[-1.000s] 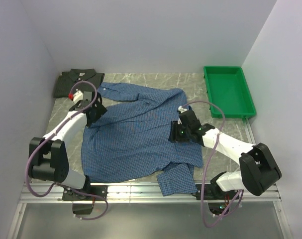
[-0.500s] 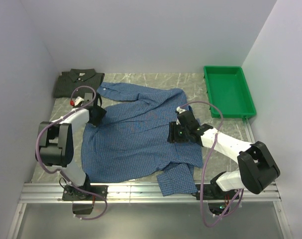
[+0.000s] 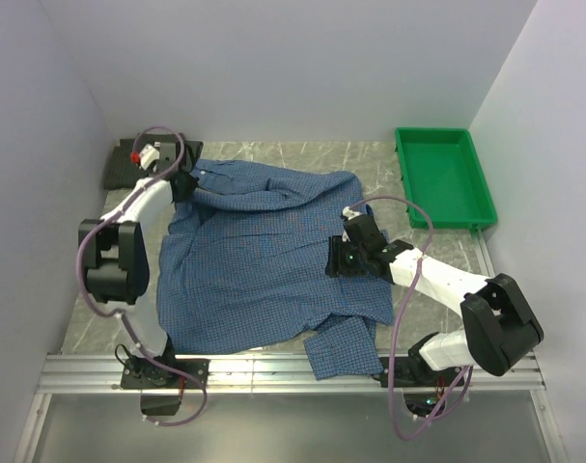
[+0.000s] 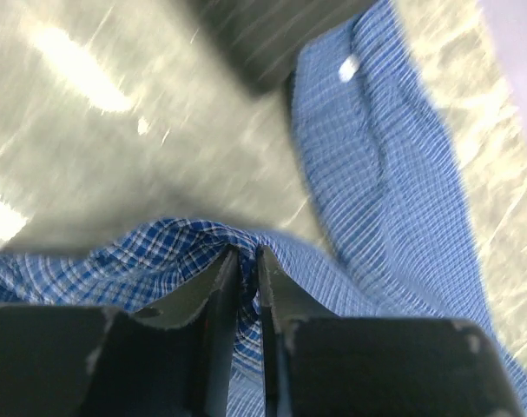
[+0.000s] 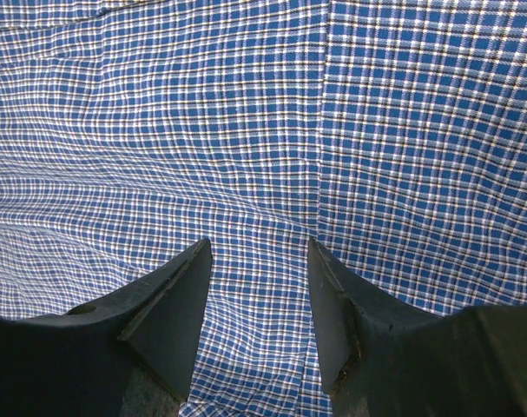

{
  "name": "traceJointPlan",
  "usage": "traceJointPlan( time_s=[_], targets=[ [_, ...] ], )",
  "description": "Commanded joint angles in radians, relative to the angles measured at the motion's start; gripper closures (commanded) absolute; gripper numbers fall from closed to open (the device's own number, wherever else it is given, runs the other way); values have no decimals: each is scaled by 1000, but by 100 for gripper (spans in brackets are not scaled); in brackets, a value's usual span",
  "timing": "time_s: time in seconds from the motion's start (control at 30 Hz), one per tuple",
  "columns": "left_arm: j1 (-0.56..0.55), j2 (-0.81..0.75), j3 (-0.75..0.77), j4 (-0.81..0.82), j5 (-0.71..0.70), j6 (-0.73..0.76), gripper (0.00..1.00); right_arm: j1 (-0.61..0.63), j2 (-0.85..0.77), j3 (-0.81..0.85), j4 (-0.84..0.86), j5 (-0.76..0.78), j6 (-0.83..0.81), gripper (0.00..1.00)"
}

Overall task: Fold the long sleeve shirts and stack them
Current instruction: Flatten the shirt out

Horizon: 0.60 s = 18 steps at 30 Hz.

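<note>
The blue checked long sleeve shirt (image 3: pixel 264 260) lies spread over the table, one sleeve folded across its near right corner. My left gripper (image 3: pixel 187 185) is at the shirt's far left corner. In the left wrist view the gripper (image 4: pixel 248 254) is shut on a raised pinch of the blue cloth (image 4: pixel 159 252). My right gripper (image 3: pixel 333 260) rests on the shirt's right side. Its jaws (image 5: pixel 259 248) stand open, with flat cloth (image 5: pixel 246 113) between them. The folded dark check shirt (image 3: pixel 119 166) sits at the far left corner, partly hidden by the left arm, and shows as a dark blur (image 4: pixel 263 35).
A green plastic tray (image 3: pixel 437 135) stands at the far right against the wall. White walls close in the left, back and right sides. A metal rail (image 3: pixel 273 371) runs along the near edge by the arm bases. Bare marbled tabletop (image 3: pixel 370 159) shows between shirt and tray.
My left gripper closed on the shirt's left shoulder cloth and moved toward the back wall, pulling that edge with it. The right arm stayed still.
</note>
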Motion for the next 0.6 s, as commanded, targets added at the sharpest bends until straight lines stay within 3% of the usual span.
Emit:
traceJointPlan(
  time_s=[0.0, 0.2, 0.3, 0.4, 0.5, 0.57],
  targets=[
    [35, 118, 120, -16, -13, 50, 79, 7, 2, 21, 5, 31, -6, 44],
    [99, 281, 318, -45, 68, 50, 57, 8, -11, 20, -8, 59, 5, 45],
    [121, 307, 395, -50, 72, 83, 37, 8, -22, 29, -31, 86, 2, 45],
    [127, 244, 426, -80, 43, 129, 24, 7, -27, 52, -57, 129, 2, 45],
    [127, 101, 330, -94, 50, 143, 2, 7, -31, 61, -75, 143, 11, 45],
    [115, 11, 242, -102, 75, 151, 1, 5, -31, 63, -81, 148, 19, 45]
  ],
)
